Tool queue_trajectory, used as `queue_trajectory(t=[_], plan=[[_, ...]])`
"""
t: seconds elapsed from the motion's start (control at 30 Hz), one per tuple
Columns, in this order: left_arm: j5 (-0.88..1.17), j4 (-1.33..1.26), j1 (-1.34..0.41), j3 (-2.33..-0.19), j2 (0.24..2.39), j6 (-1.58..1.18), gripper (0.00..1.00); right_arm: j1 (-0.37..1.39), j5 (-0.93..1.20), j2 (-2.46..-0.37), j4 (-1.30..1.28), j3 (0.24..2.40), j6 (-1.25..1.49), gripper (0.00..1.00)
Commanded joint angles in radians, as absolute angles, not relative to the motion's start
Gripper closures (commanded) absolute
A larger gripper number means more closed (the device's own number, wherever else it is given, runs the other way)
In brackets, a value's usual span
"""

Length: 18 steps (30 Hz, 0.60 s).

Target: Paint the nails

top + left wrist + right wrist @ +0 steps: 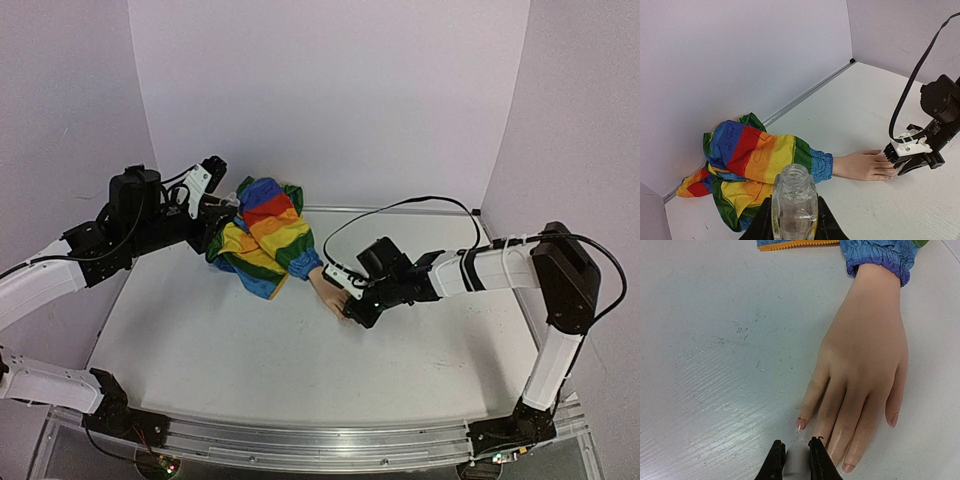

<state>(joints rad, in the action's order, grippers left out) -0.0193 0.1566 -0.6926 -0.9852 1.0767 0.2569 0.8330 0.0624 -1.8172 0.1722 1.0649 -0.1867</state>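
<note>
At bottom centre, pinching a white cap [792,466] with closed right gripper [796,444] beside the nails [800,425]; clamping clear bottle [795,192] with left gripper [794,220].

A white tabletop [250,370] fills the floor of the scene, boxed in on three sides by plain panels with a faint lilac cast: a back wall [330,90], a left wall [60,100] and a right wall [580,120]. A thin metal strip [810,92] runs along the foot of the back wall, where it meets the surface. At the near edge sits a silver metal rail [320,448]. Close up, the tabletop shows fine streaks and small dark scuffs [740,330] (it has a dull sheen). The light is soft and even, and shadows are weak.
</note>
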Motion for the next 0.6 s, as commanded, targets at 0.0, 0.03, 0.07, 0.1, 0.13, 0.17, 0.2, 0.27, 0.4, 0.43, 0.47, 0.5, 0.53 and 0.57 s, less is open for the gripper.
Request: queue_trajectory(t=[0.0,0.03,0.07,0.1,0.13,0.17,0.2,0.27,0.4,0.43,0.47,0.5,0.53,0.57], plan=[[-0.007,0.101,-0.689,-0.998,1.069,0.25,1.0,0.84,0.077,-1.834,0.175,1.11,-0.194,1.0],[-0.006,0.101,-0.689,-0.999,1.071,0.25,1.0,0.84,0.079,-1.837,0.175,1.113,-0.196,1.0],[-0.005,0.101,-0.69,-0.999,1.071,0.249,1.0,0.839,0.08,-1.841,0.175,1.115,-0.195,1.0],[-0.006,0.101,-0.689,-1.0,1.071,0.249,1.0,0.84,0.08,-1.844,0.176,1.118,-0.196,1.0],[-0.006,0.101,-0.689,-1.0,1.072,0.249,1.0,0.84,0.079,-1.848,0.176,1.119,-0.197,1.0],[-0.005,0.101,-0.689,-1.0,1.073,0.249,1.0,0.839,0.079,-1.851,0.178,1.122,-0.199,1.0],[-0.005,0.101,-0.69,-1.0,1.073,0.249,1.0,0.839,0.079,-1.854,0.178,1.124,-0.199,1.0],[-0.005,0.101,-0.689,-1.0,1.074,0.25,1.0,0.839,0.078,-1.859,0.176,1.127,-0.201,1.0],[-0.005,0.101,-0.689,-1.002,1.075,0.25,1.0,0.841,0.074,-1.862,0.176,1.125,-0.202,1.0],[-0.005,0.101,-0.689,-1.002,1.077,0.25,1.0,0.839,0.074,-1.863,0.176,1.124,-0.203,1.0],[-0.005,0.101,-0.689,-1.002,1.078,0.25,1.0,0.84,0.073,-1.864,0.178,1.124,-0.203,1.0],[-0.004,0.102,-0.689,-1.001,1.079,0.249,1.0,0.84,0.073,-1.866,0.177,1.126,-0.202,1.0],[-0.003,0.101,-0.689,-1.003,1.08,0.249,1.0,0.84,0.073,-1.867,0.177,1.127,-0.204,1.0],[-0.003,0.101,-0.689,-1.002,1.081,0.249,1.0,0.839,0.074,-1.869,0.177,1.129,-0.204,1.0]])
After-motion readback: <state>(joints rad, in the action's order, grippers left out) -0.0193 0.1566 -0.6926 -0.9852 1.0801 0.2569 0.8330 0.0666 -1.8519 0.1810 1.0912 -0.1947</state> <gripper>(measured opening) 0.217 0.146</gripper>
